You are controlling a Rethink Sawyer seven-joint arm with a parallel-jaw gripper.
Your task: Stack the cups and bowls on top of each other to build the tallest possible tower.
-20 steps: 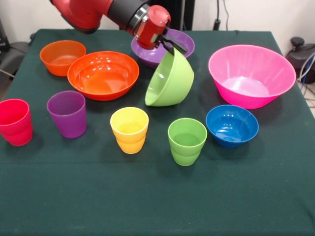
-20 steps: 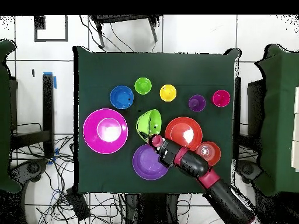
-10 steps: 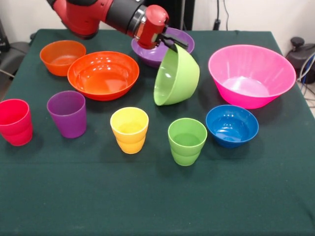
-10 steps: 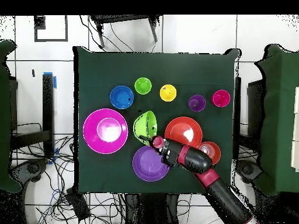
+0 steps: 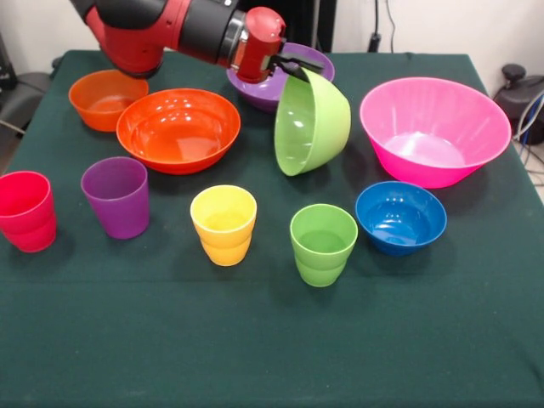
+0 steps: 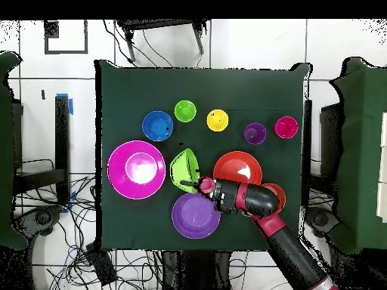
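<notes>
My gripper (image 5: 303, 69) (image 6: 189, 183) is shut on the rim of the lime green bowl (image 5: 311, 124) (image 6: 182, 169), which hangs tipped on its side above the table, mouth facing left in the front view. Behind it sits the purple bowl (image 5: 262, 91) (image 6: 195, 215). The big pink bowl (image 5: 434, 129) (image 6: 136, 169) stands upright at the right of the front view, the large orange bowl (image 5: 178, 129) (image 6: 237, 169) at the left, a small orange bowl (image 5: 107, 98) beside it. The small blue bowl (image 5: 400, 217) and the red (image 5: 26, 211), purple (image 5: 116, 196), yellow (image 5: 223, 224) and green (image 5: 323, 244) cups line the front. No tower stands.
The green cloth table (image 5: 272, 340) carries everything. Cables and floor tiles surround it in the overhead view.
The arm has lifted the lime green bowl a little higher and carried it right in the front view, toward the pink bowl, tilting it further onto its side.
</notes>
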